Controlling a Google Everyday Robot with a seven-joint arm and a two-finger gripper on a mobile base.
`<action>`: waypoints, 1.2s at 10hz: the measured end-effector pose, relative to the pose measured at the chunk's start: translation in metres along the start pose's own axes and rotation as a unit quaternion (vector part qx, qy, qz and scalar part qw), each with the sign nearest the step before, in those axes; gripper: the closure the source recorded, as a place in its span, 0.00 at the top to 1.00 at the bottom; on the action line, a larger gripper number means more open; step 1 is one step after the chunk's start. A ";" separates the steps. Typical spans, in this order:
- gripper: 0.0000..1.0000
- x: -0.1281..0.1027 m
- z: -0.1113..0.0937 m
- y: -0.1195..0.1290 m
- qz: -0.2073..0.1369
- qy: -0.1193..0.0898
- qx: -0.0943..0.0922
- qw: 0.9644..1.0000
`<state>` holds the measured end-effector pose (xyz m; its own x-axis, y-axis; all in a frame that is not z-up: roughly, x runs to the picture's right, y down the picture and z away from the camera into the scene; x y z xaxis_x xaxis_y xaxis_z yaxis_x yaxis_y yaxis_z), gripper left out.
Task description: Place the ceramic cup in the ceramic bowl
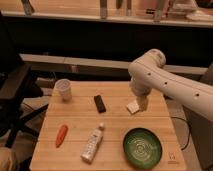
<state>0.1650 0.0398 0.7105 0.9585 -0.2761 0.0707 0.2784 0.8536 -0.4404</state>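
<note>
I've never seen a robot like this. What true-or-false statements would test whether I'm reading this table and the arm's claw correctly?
1. The ceramic cup sits inside the ceramic bowl. False: the cup stands at the table's far left, and the bowl sits at the near right with nothing in it.
2. The gripper hangs over the table's right half, beside a small pale block. True.
3. The gripper is carrying the cup. False: the cup stands alone, well to the side of it.
4. A white bottle lies on its side between an orange item and the bowl. True.
5. A black bar lies between the cup and the pale block. True.
</note>
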 end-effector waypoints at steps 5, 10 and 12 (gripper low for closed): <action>0.80 -0.041 -0.006 -0.023 -0.052 -0.003 0.022 0.998; 0.80 -0.061 -0.009 -0.039 -0.100 -0.010 0.047 0.994; 0.80 -0.074 -0.008 -0.046 -0.116 -0.014 0.057 0.992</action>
<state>0.0811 0.0176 0.7180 0.8688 -0.4594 0.1847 0.4950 0.8132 -0.3059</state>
